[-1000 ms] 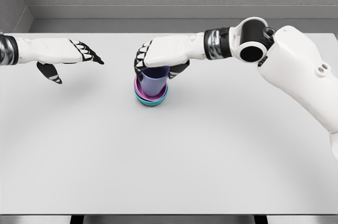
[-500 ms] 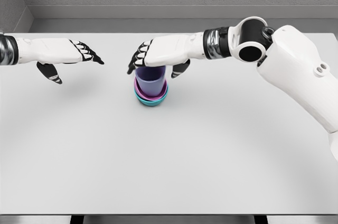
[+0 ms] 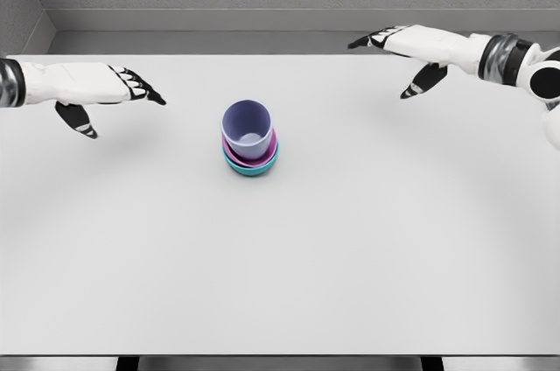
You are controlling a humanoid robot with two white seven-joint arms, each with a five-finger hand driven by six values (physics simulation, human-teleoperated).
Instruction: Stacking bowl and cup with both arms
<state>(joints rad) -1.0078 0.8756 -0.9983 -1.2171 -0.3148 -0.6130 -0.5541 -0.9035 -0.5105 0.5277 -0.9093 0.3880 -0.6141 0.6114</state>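
A lavender cup (image 3: 247, 129) stands upright inside a pink bowl (image 3: 265, 155), which sits in a teal bowl (image 3: 254, 170) near the middle of the white table (image 3: 280, 257). My right hand (image 3: 398, 52) hovers far to the right of the stack, at the table's back right, fingers spread and holding nothing. My left hand (image 3: 118, 91) floats over the table's left side, well away from the stack, fingers extended and empty.
A grey wall and ledge (image 3: 262, 21) run behind the table's far edge. The table's front edge (image 3: 280, 355) lies at the bottom of the view.
My right hand let go of the cup, which now stands in the bowls, and drew back far to the right. My left hand shifted slightly left.
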